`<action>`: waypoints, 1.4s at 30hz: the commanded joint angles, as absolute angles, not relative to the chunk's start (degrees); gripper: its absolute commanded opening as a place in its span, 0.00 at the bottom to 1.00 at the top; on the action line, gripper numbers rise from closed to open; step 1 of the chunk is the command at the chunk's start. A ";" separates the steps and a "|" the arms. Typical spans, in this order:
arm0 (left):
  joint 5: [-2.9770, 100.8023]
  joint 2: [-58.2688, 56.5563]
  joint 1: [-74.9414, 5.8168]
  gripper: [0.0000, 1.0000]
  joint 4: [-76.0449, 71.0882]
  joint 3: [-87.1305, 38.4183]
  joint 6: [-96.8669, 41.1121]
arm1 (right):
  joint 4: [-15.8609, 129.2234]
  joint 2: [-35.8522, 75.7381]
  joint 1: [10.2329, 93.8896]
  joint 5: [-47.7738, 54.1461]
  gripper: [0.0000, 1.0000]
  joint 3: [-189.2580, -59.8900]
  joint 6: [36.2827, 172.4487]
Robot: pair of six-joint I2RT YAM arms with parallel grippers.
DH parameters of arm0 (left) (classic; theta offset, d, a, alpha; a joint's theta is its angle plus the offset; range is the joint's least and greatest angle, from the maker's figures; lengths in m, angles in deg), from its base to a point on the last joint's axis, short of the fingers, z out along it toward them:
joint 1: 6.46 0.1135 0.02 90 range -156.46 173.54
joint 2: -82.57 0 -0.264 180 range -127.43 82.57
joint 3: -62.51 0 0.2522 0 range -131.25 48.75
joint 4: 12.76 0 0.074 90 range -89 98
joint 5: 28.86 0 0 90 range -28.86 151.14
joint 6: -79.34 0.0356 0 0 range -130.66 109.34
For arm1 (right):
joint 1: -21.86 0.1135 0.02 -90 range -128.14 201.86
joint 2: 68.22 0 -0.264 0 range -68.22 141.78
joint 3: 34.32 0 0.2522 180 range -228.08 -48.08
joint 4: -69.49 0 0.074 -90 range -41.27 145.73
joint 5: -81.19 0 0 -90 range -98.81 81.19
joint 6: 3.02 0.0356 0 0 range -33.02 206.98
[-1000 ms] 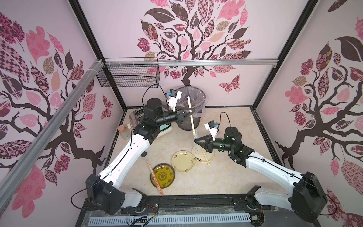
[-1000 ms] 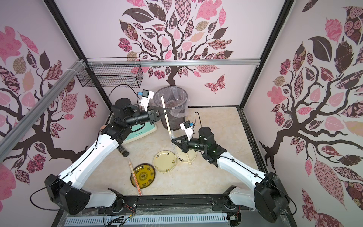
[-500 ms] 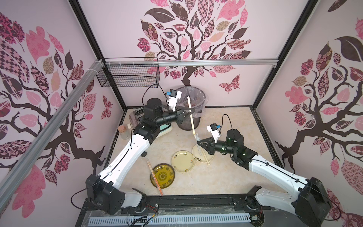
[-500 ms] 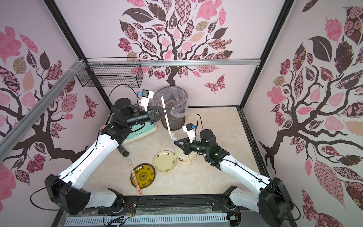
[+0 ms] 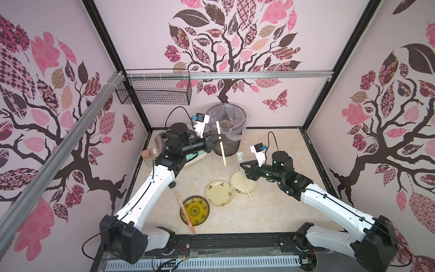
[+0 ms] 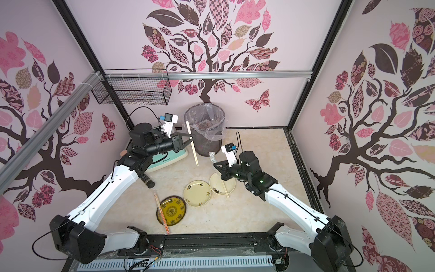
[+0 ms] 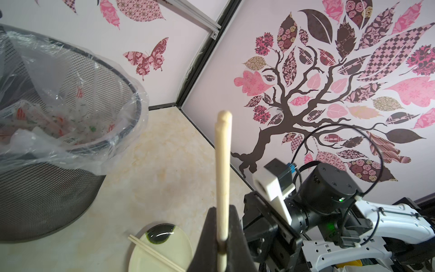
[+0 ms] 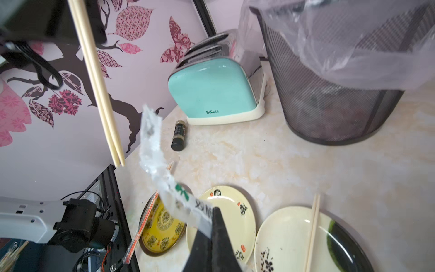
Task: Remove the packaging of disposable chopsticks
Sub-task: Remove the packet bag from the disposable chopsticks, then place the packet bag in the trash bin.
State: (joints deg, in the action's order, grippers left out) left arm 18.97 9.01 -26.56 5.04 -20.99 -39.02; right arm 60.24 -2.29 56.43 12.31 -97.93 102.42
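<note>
Right now my left fingers [image 5: 217, 139] pinch a bare pair of chopsticks [image 5: 221, 148], held upright just in front of the bin [image 5: 233, 148]. My right fingers [image 5: 243, 163] are pressed together on a clear wrapper [image 8: 153, 146] near the bin's base, apart from those sticks.

This was a robot test cell dressed as a kitchen corner, not a lived-in home. Black frame posts [image 5: 107, 47] and an aluminium rail [image 5: 235, 75] boxed in walls covered with tree decals [image 5: 226, 47] (pink and brown, butterflies included). Two white arms, left [image 5: 150, 188] and right [image 5: 329, 202], rose from the front edge. A marble-look counter [image 5: 270, 212] carried a mint toaster [image 8: 211, 89], small plates [image 5: 219, 193] and a lined mesh waste bin [image 5: 229, 148]; a wire basket [image 5: 155, 94] hung on the wall.
</note>
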 commanded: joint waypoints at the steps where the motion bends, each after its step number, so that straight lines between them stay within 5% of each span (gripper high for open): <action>1: 16.75 11.60 -24.29 0.00 4.51 -17.36 -39.12 | 60.09 1.16 56.81 10.77 0.00 -105.63 100.09; 28: 15.08 13.09 -19.32 0.00 5.73 -8.78 -35.01 | 55.10 52.63 48.54 14.90 0.00 -176.12 94.63; 42: 12.02 10.22 -15.27 0.00 4.34 -8.77 -36.93 | 43.67 68.93 45.40 12.13 0.00 -190.17 90.14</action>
